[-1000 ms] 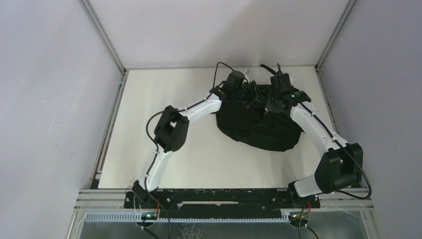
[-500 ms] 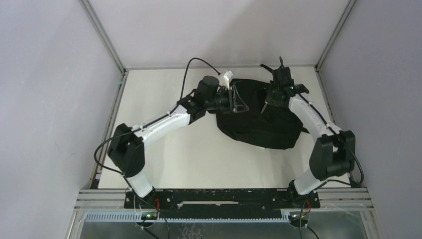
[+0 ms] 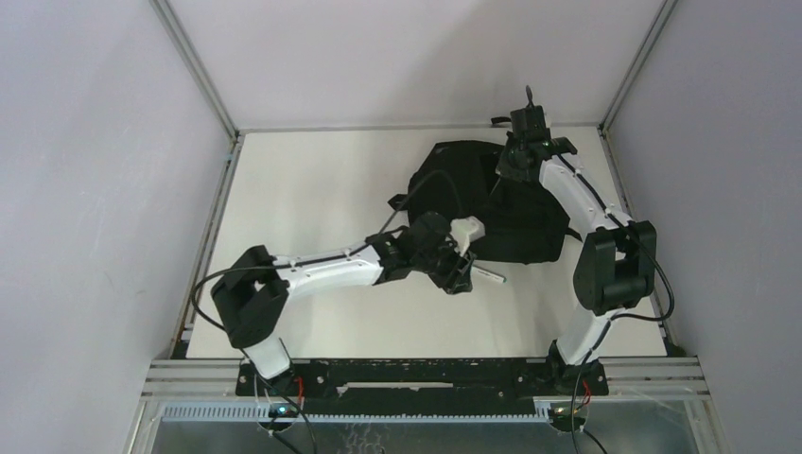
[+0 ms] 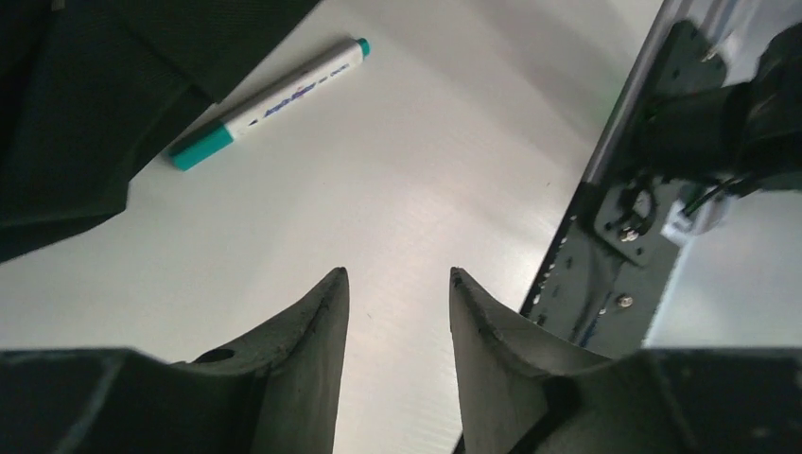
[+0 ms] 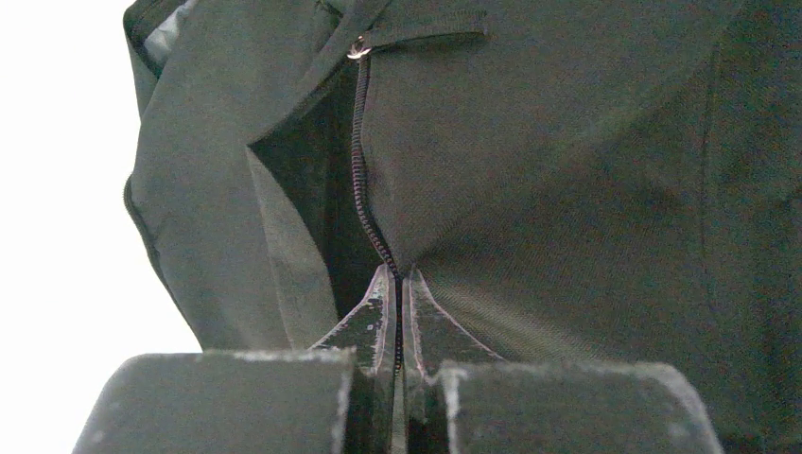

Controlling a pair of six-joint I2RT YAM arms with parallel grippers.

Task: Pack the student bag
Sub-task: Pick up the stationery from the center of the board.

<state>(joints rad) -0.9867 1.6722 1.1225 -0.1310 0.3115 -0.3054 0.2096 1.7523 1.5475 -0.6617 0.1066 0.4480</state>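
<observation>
The right jaws pinch the student bag point(image 5: 567, 142) (marker point(image 4: 270, 101) perhaps touching it).

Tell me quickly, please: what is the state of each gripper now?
Left gripper: open, holding nothing; a marker lies ahead of it.
Right gripper: closed on the student bag, at its zipper edge.

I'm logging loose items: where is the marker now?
The teal-capped marker lies on the table just in front of the student bag, centre-right in the top view, beside the left gripper.
</observation>
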